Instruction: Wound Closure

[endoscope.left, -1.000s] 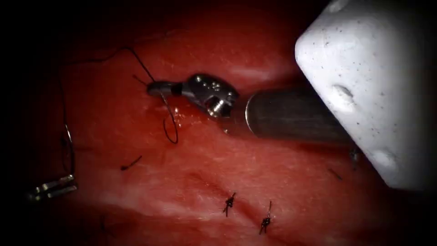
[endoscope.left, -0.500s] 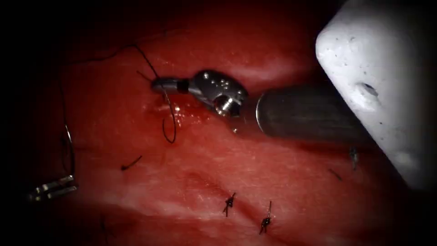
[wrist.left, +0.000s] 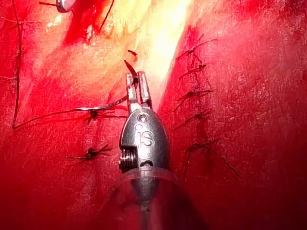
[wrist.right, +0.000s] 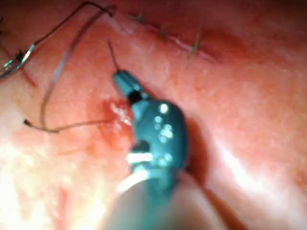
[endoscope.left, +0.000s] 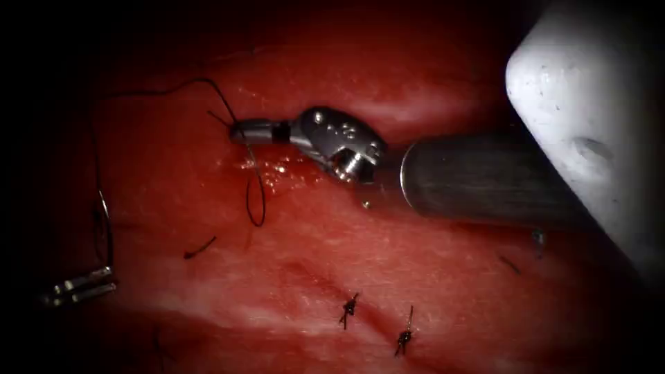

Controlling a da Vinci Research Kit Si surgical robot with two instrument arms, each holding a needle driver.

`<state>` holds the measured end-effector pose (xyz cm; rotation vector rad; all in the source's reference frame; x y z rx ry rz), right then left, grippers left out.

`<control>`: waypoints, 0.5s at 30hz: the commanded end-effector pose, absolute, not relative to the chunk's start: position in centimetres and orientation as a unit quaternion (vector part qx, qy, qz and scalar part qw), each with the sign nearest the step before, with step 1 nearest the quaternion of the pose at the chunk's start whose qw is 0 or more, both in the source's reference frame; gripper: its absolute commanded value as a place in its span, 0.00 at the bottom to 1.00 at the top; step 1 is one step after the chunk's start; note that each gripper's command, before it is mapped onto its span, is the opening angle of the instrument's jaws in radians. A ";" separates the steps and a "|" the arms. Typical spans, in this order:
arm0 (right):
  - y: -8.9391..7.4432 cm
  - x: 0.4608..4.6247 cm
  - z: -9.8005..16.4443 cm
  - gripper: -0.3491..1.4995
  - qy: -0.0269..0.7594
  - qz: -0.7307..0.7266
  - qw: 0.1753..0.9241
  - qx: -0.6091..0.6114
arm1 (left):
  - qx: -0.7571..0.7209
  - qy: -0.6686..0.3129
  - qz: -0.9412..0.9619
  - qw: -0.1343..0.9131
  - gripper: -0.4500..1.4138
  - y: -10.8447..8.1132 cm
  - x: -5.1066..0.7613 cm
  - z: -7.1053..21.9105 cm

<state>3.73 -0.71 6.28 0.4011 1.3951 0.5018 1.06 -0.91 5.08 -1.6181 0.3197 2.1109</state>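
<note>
1. We take the cut in the tissue as our reference. Two knotted stitches sit on it in the endoscope view, and the left wrist view shows a further row of tied stitches, so a good part of the closure looks done.
2. Right tool: up and left of the cut, fingers pressed together, pinching the thread at the tip. A slack loop hangs below.
3. Left tool: far left of the cut, fingers pinching the needle, near its point end as far as we can tell. The needle is clear of the tissue.
4. The thread runs from the needle up and across to the right tool.
5. Loose cut end lies left of the cut. Red fluid pools just under the right tool.
6. Our read: the current stitch isn't tied yet and more closure is left.
</note>
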 end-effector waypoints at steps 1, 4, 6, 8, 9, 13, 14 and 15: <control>-0.8 3.80 6.3 0.00 0.631 0.228 0.719 0.182 | -0.583 0.108 0.773 0.226 0.00 -1.0 1.00 5.1; -0.7 3.83 6.4 0.00 0.631 0.229 0.719 0.182 | -0.571 0.090 0.778 0.246 0.43 -1.0 1.00 5.1; -0.7 3.83 6.4 0.15 0.634 0.230 0.716 0.181 | -0.555 0.087 0.784 0.263 0.69 -1.0 1.03 5.0; -0.7 3.81 6.4 0.24 0.634 0.231 0.715 0.180 | -0.537 0.090 0.794 0.271 0.87 -1.0 1.09 4.9; -0.7 3.79 6.4 0.25 0.634 0.232 0.716 0.179 | -0.531 0.088 0.798 0.272 0.90 -1.0 1.12 4.9; -0.7 3.74 6.4 0.26 0.632 0.234 0.718 0.176 | -0.504 0.087 0.811 0.283 0.96 -1.0 1.27 4.6; -0.7 3.74 6.4 0.26 0.632 0.234 0.718 0.176 | -0.502 0.086 0.812 0.285 0.97 -0.9 1.31 4.6; -0.7 3.73 6.4 0.26 0.631 0.235 0.718 0.175 | -0.500 0.086 0.813 0.286 0.97 -0.9 1.34 4.5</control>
